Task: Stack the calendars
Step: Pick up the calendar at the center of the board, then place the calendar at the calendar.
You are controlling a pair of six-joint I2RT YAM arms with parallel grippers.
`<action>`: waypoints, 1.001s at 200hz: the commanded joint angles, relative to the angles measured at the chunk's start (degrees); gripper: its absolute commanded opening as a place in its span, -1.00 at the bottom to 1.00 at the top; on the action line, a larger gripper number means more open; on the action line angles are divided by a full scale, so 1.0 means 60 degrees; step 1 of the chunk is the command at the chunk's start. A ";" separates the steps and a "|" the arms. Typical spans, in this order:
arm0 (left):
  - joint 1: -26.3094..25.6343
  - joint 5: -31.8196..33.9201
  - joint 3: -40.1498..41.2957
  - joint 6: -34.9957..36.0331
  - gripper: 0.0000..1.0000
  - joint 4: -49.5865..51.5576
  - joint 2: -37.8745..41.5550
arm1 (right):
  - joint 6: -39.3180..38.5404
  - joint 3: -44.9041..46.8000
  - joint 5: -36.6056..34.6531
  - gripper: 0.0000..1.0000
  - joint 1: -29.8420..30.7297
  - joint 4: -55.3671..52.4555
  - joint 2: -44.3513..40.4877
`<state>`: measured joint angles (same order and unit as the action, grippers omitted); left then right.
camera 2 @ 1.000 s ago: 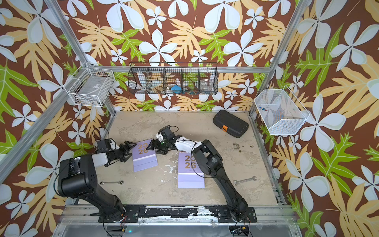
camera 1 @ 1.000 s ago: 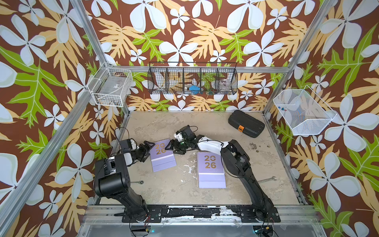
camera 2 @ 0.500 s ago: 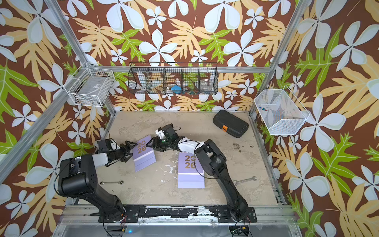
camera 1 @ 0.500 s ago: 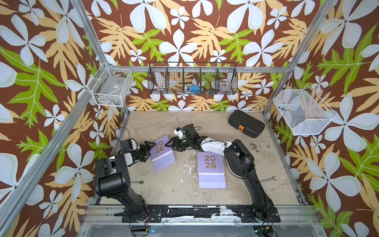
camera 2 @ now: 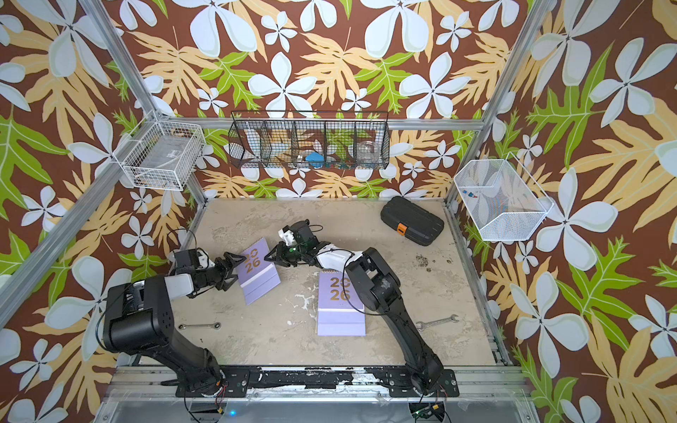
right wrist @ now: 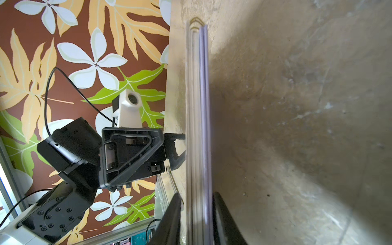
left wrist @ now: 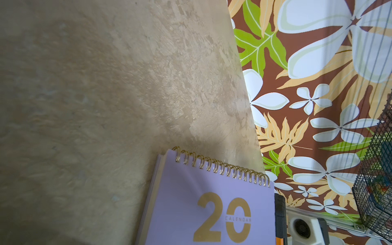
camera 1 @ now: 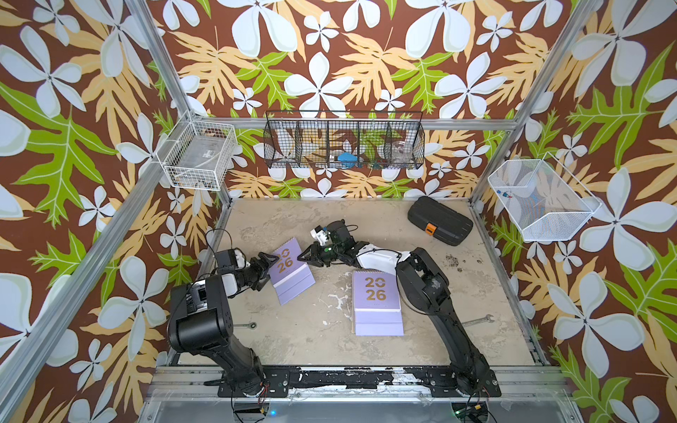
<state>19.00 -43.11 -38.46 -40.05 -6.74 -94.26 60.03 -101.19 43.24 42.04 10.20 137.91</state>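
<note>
1. Top views both show the bench [camera 1: 315,340] with lilac calendars in two places. A stack [camera 1: 377,304], which seems to hold several, lies near the middle, beside the right arm. One loose calendar [camera 1: 291,273] lies well apart from it, turned askew, nearer to the left arm.
2. Right wrist view looks along the edge of this loose calendar. The right pincer [camera 1: 302,257] has one finger on each face of it, with a gap still showing on one side, so it is still closing and not yet clamped on that edge.
3. The left pincer [camera 1: 268,273] stands with its jaws wide apart at the opposite edge. Whether it touches the cover, I cannot tell.
4. The step in hand, in my judgement, is picking up the loose calendar to bring it onto the stack.
5. The next move calls for a firm hold on the thin edge and a lift clear of the bench. Then the calendar should travel flat over the stack, with its spiral on the same side, and be released only when it rests there. The pages may sag or slip.
</note>
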 commanded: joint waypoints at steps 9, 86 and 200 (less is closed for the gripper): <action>-0.0025 0.0481 0.0103 -0.0163 0.86 0.1585 -0.0069 | 0.0001 -0.0171 0.0235 -0.61 0.0013 0.0015 0.0001; -0.0275 0.0136 -0.0155 -0.0763 0.85 0.1640 0.1237 | 0.0081 0.1728 -0.0157 -0.80 -0.0604 0.0672 -0.2066; -0.3500 0.0784 0.0791 -0.3938 0.85 -0.0377 0.3746 | 0.0298 0.8732 -0.0663 -0.82 -0.2509 0.1245 -0.9119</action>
<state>1.04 -40.88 -34.57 -58.81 -5.23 -73.01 61.45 -53.91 39.03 28.58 15.86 89.21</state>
